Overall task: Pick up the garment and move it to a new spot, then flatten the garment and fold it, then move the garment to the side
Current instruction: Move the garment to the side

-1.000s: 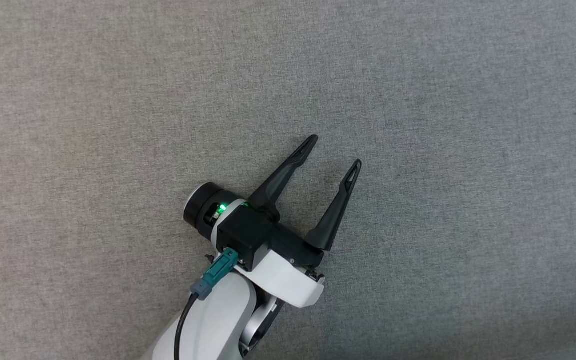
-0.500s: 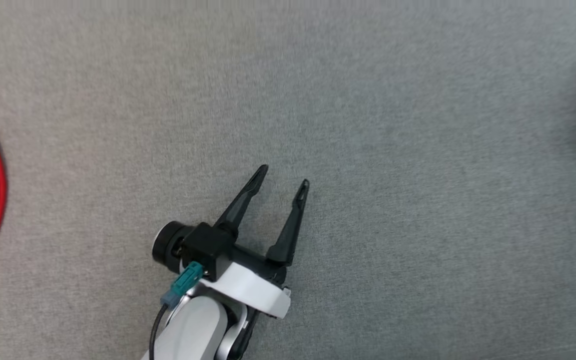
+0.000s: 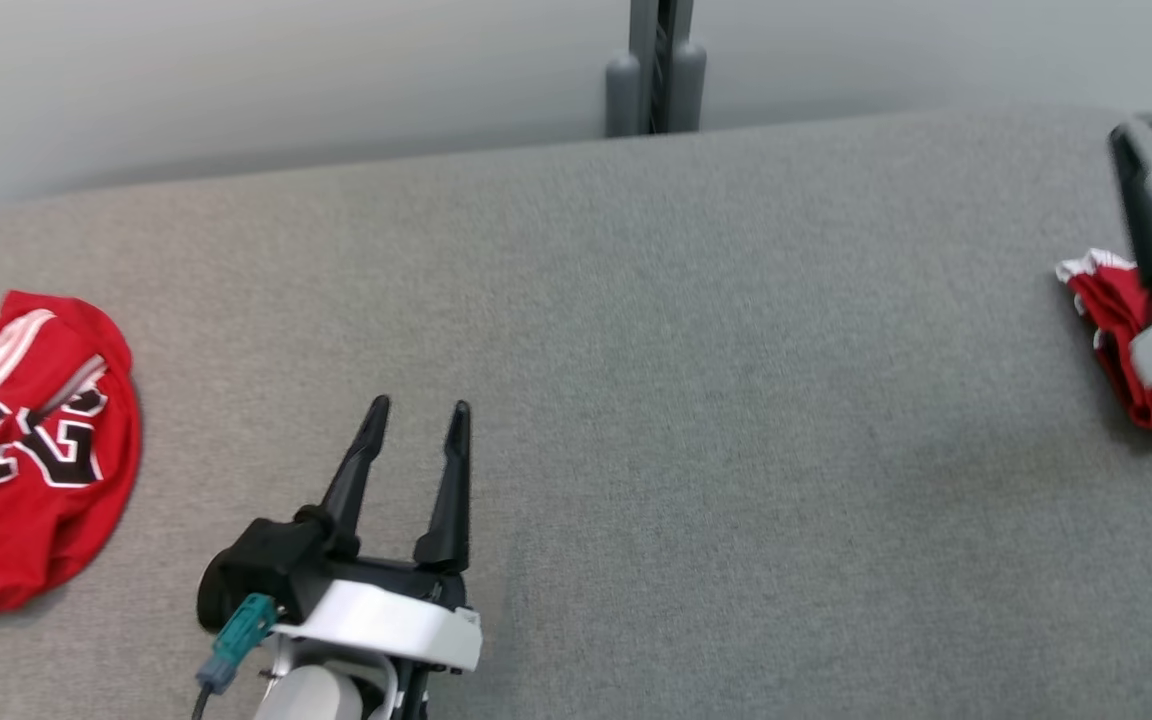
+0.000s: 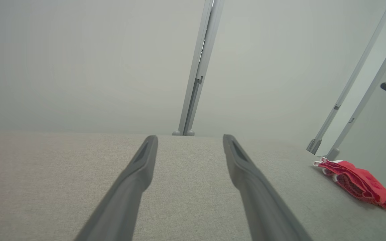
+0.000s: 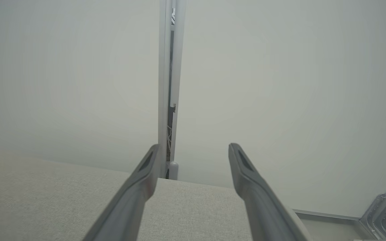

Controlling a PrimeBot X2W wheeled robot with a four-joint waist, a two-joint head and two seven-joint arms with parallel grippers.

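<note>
Left edge of grey cloth surface [image 3: 636, 350]: crumpled red jersey with white-and-black lettering [image 3: 26, 450], heaped. Likely light, limp, slippery; pinch a raised fold. Left gripper [image 3: 419, 405] spread empty, nearby. Right gripper [image 5: 193, 147] spread, by small red bundle [image 4: 357, 182] at right edge.

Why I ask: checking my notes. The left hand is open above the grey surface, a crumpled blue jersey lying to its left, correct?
No: the jersey is red, not blue, as the head view shows. The rest holds: left hand open above the grey surface.
</note>
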